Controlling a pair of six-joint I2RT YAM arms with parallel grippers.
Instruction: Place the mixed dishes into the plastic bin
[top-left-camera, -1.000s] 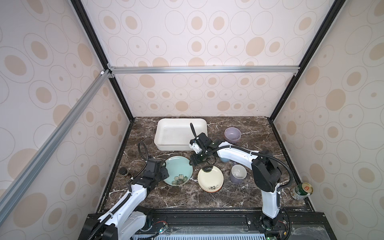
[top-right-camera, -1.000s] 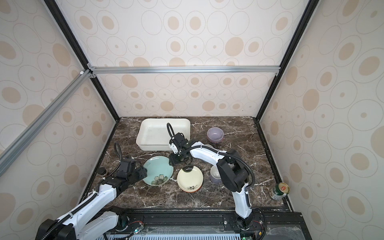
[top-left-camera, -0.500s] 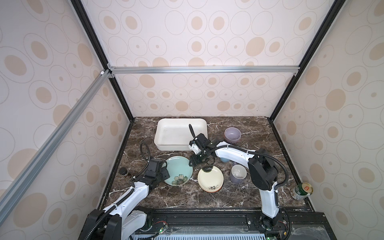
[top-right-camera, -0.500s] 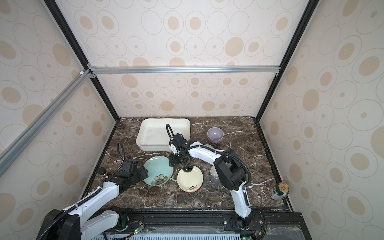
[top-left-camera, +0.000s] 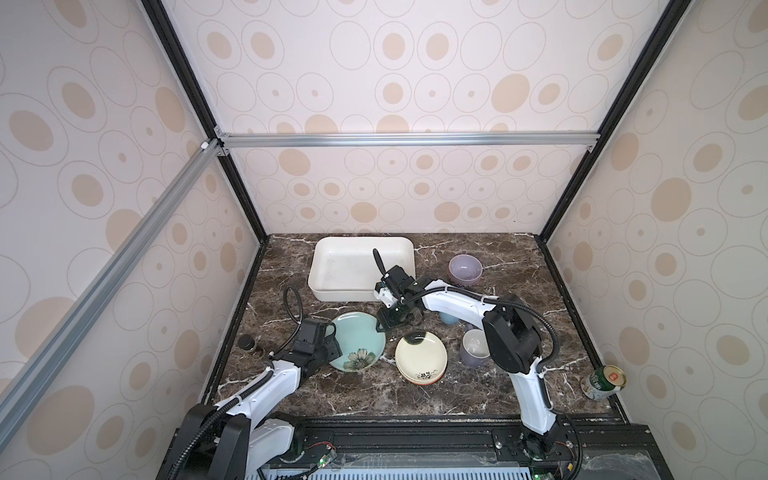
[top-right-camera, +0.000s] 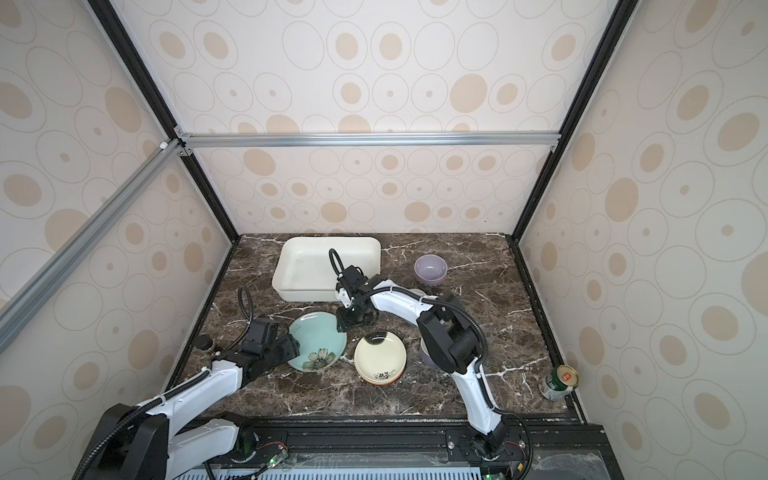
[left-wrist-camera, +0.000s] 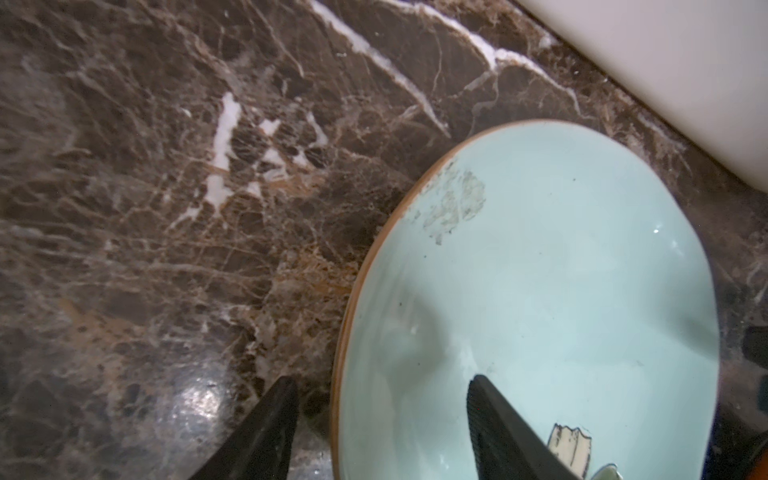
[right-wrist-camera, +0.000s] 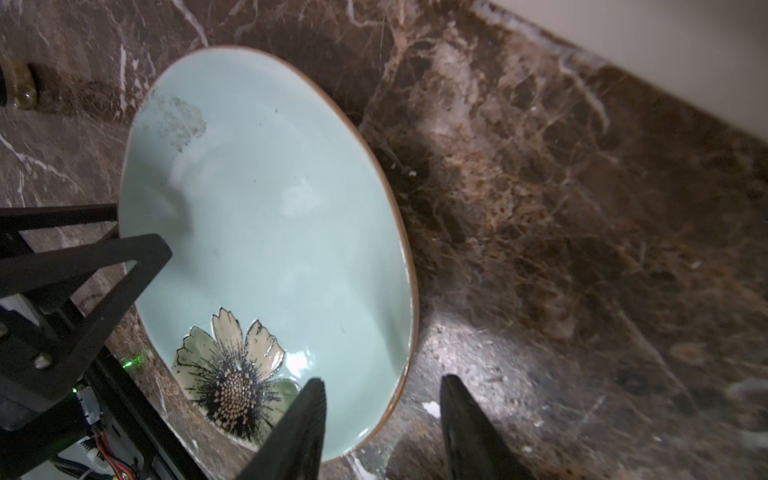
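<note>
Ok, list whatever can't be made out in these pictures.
Light blue mug: in a top view, nearly all hidden under the right arm.
Purple mug: in a top view, one side behind that arm's elbow.
Stack under the cream plate: in a top view, covered by it, count unclear.
Can label: in a top view, too small to read.
Bin: in both wrist views, cut off by the edge.

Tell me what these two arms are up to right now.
Both arms are working on the teal flower plate, which lies in front of the white plastic bin. The left gripper straddles the plate's rim on one side and the right gripper straddles the opposite edge. Both have their jaws apart, not yet clamped. The stack of cream floral plates, the purple mug and the lavender bowl sit on the marble table, outside the bin.
</note>
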